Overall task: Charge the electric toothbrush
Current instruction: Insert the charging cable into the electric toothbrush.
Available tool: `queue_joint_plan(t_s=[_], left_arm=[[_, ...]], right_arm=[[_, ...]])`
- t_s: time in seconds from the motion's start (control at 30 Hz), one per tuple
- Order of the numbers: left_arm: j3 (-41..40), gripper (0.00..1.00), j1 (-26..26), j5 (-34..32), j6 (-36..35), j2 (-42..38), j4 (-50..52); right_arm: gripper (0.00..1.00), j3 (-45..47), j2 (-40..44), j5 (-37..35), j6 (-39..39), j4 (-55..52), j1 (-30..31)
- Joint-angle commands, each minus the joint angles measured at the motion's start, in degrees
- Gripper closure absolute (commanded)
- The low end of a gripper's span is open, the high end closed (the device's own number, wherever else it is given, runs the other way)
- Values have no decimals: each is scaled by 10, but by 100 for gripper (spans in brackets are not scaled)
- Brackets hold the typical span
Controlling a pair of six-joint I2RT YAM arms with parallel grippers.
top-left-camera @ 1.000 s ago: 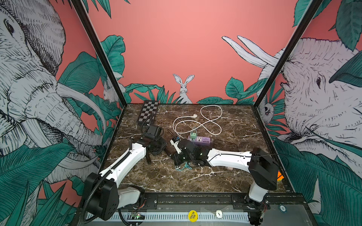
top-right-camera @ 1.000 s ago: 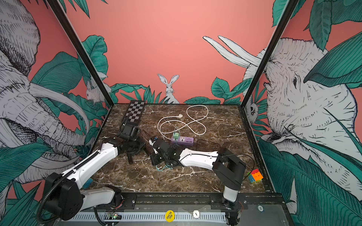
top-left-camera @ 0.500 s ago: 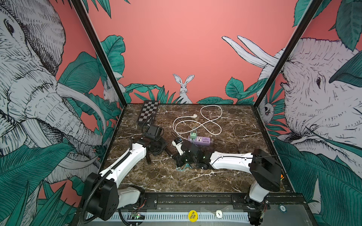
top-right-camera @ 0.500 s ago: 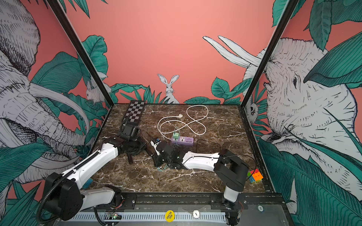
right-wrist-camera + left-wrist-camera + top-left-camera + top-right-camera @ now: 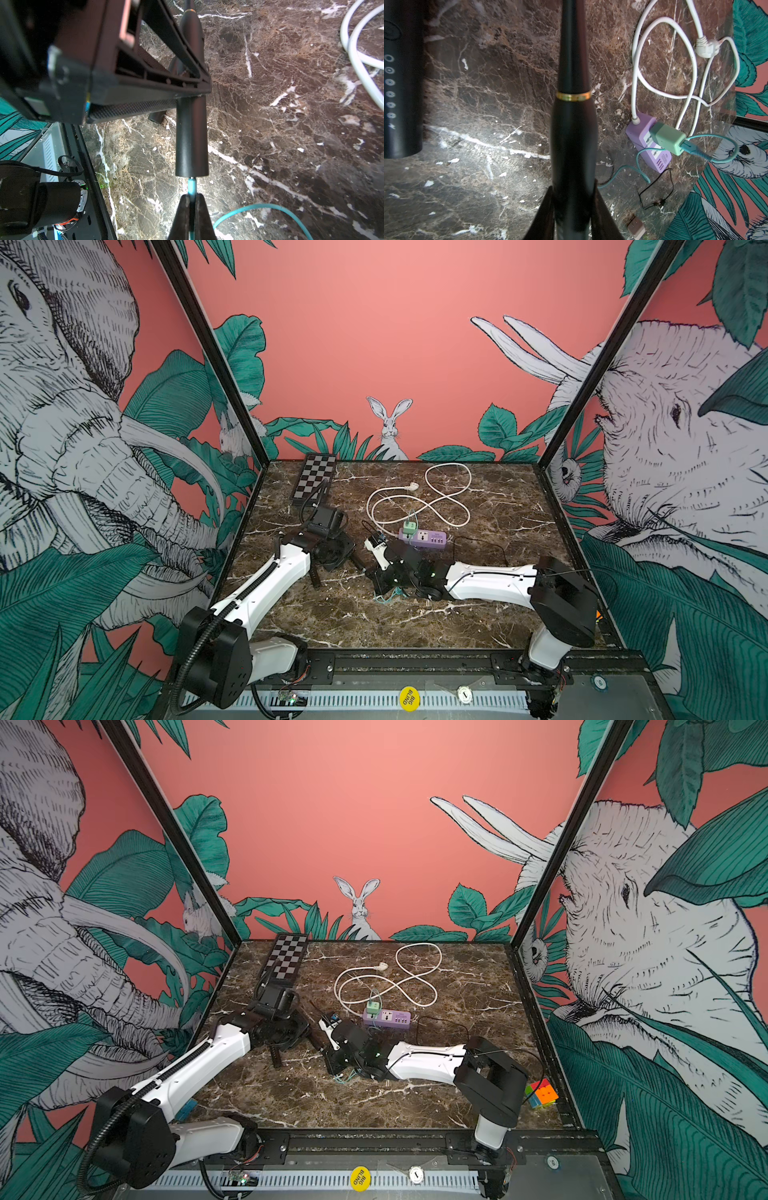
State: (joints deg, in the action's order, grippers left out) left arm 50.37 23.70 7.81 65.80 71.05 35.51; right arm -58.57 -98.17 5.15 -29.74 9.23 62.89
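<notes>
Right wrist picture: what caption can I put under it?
The right tool pinches the teal cable at the base of the black toothbrush over the marble table.

- Tabletop (image 5: 374, 626): dark brown marble with white veining, boxed in by black frame posts.
- Checkerboard (image 5: 313, 477): flat at the far left corner.
- White cable (image 5: 634, 97): loose loops across the far middle, one end in the strip.
- Purple power strip (image 5: 428, 538): near the centre, green adapter (image 5: 409, 526) plugged into it.
- Teal cable (image 5: 259, 205): a curve of it resting on the marble.
- Thin black wire (image 5: 478, 538): just beside the strip.
- Black cylinder (image 5: 402, 93): lying on its side, a row of ring marks on it.
- Colour cube (image 5: 541, 1094): by the right edge.
</notes>
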Motion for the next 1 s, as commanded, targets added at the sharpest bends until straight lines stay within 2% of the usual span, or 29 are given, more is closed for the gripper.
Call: queue_joint_plan(t_s=[0.0, 0.43, 0.53, 0.7, 0.97], left_arm=[[-19, 100, 9, 33, 5, -16, 43], [-19, 100, 9, 31, 2, -20, 44], [-15, 100, 9, 23, 4, -23, 49], [-10, 100, 9, 28, 8, -27, 47], [-3, 100, 0, 25, 3, -30, 56]], right_arm=[[100, -21, 13, -45, 5, 79, -4], [100, -11, 33, -27, 49, 83, -3], [100, -12, 32, -23, 44, 64, -3], [100, 12, 39, -47, 29, 97, -3], [98, 9, 45, -21, 35, 65, -3]])
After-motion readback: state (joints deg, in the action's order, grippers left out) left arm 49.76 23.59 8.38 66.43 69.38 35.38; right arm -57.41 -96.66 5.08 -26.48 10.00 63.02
